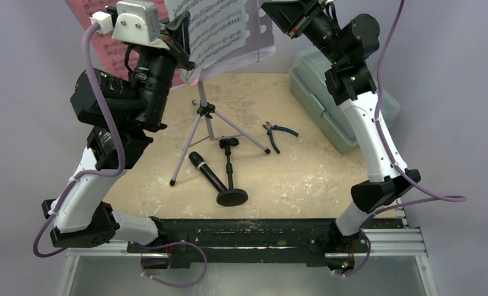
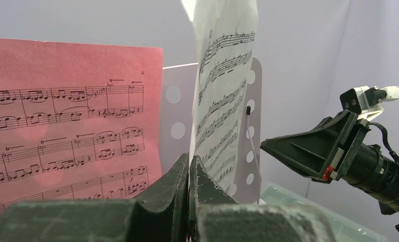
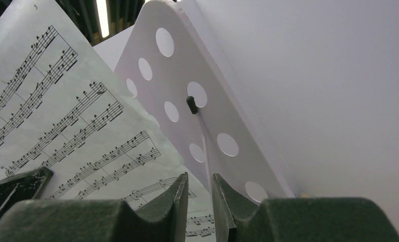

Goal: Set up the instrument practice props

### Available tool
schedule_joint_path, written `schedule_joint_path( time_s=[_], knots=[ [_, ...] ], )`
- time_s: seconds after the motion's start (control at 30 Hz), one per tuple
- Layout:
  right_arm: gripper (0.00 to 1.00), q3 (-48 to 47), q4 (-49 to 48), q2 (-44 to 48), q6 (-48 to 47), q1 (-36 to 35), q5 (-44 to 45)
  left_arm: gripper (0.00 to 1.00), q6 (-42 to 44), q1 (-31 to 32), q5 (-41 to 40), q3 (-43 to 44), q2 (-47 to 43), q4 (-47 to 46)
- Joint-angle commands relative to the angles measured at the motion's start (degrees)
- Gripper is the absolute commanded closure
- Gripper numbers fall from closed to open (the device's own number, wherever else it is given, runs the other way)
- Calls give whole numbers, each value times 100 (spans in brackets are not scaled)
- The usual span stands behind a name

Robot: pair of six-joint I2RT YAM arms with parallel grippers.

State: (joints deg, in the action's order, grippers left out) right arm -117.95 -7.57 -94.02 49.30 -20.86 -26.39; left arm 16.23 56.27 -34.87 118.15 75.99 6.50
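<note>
The lavender music stand [image 1: 203, 105] stands on its tripod at the table's back centre. Its hole-punched tray [image 1: 258, 24] carries a pink music sheet [image 2: 71, 116] on the left. My left gripper [image 2: 189, 160] is shut on the left edge of the white music sheet [image 2: 222, 91], held upright against the tray [image 2: 166, 113]. My right gripper [image 3: 200, 177] is narrowly open and empty, just off the tray's right edge [image 3: 180, 75], beside the white sheet [image 3: 76, 116]. The black microphone [image 1: 206, 172] and the short mic stand [image 1: 230, 179] lie on the table.
Blue-handled pliers [image 1: 278, 132] lie right of the tripod legs. A clear lidded box [image 1: 328, 105] stands at the back right, under the right arm. The right gripper [image 2: 308, 148] hangs close to the tray's right side. A grey wall is behind.
</note>
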Motion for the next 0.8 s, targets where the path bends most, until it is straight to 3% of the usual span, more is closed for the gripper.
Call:
schedule_joint_path(
  time_s=[0.0, 0.2, 0.33, 0.77],
  knots=[
    [72, -474, -214, -203, -22, 6, -109, 100, 311, -4, -224, 186, 158, -371],
    [69, -592, -334, -451, 40, 8, -233, 100, 381, -6, -288, 155, 256, -519],
    [74, -571, -502, -511, 138, 9, -331, 100, 409, -4, -383, 33, 260, -772],
    [78, -501, -1226, -610, 486, 4, -645, 100, 460, -11, -964, -205, 358, -1315]
  ],
)
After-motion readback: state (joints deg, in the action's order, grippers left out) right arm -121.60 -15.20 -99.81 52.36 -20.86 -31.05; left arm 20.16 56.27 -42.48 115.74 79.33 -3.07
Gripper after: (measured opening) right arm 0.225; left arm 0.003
